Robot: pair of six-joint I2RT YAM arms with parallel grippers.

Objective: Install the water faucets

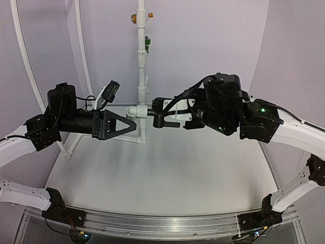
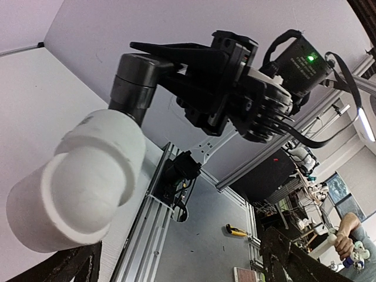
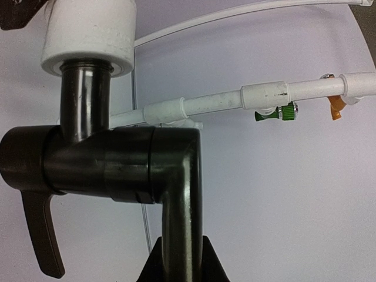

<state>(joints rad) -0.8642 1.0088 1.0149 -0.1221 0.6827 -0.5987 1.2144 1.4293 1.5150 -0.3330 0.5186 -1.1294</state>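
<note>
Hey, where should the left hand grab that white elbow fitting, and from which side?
I'd take the white elbow fitting across its rounded bend, coming from the left. The black faucet, held by the right hand, fills the socket on its right, so the bend is the bare, broad part. The left hand is open near it.

1. Right wrist view, faucet (image 3: 111,170): the spout runs off the frame at 6 o'clock, and the stem end is hidden inside the white elbow (image 3: 88,35).
2. Same view, right gripper (image 3: 178,261): only its tips show, cut off at 6 o'clock.
3. Left wrist view, left gripper (image 2: 176,267): the fingers (image 2: 291,258) are cut off at 5 and 7 o'clock.
4. Top view, white pipe (image 1: 141,51): the top is cut off at 12 o'clock.
</note>
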